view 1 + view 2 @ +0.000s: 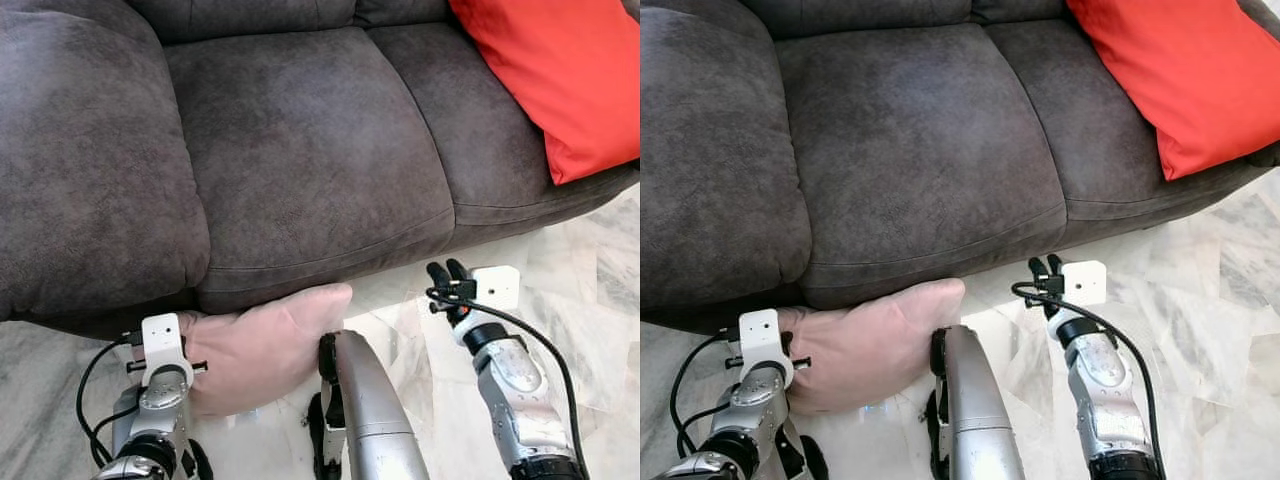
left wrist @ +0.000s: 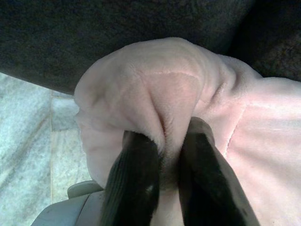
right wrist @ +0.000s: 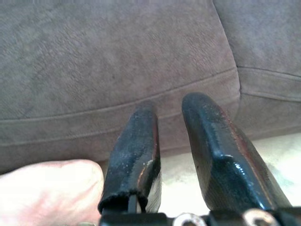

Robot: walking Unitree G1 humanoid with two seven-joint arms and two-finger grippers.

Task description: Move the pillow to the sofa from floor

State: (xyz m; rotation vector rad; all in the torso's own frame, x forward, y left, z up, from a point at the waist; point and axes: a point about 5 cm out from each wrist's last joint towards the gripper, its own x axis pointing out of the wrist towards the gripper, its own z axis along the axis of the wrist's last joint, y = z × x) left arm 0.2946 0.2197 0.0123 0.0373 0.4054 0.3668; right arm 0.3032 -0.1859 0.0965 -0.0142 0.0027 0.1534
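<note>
Left hand [image 2: 162,155] clamped on a fold of the pillow [image 1: 262,345], both fingers [image 2: 134,179] pinching the pink fabric between them. Pillow is low at the sofa's front edge, bulging out from under the seat lip; cannot tell whether it's resting on the floor [image 1: 580,270] or already lifted clear. Left wrist camera block sits just beside the pillow's left end. A silver limb segment [image 1: 372,405] runs up the centre, its tip touching or just beside the pillow's right end. Right hand [image 1: 447,272] holds nothing, fingers [image 3: 136,155] a narrow gap apart, hovering over the white marble floor, just in front of the sofa base, off to the right of the pillow. Behind them the sofa [image 1: 310,150]: dark grey-brown suede, wide centre seat cushion bare, fat armrest on the left. Red cushion [image 1: 560,70] lies on the right-hand seat at the far right, leaning against the back, well apart from the pillow.
</note>
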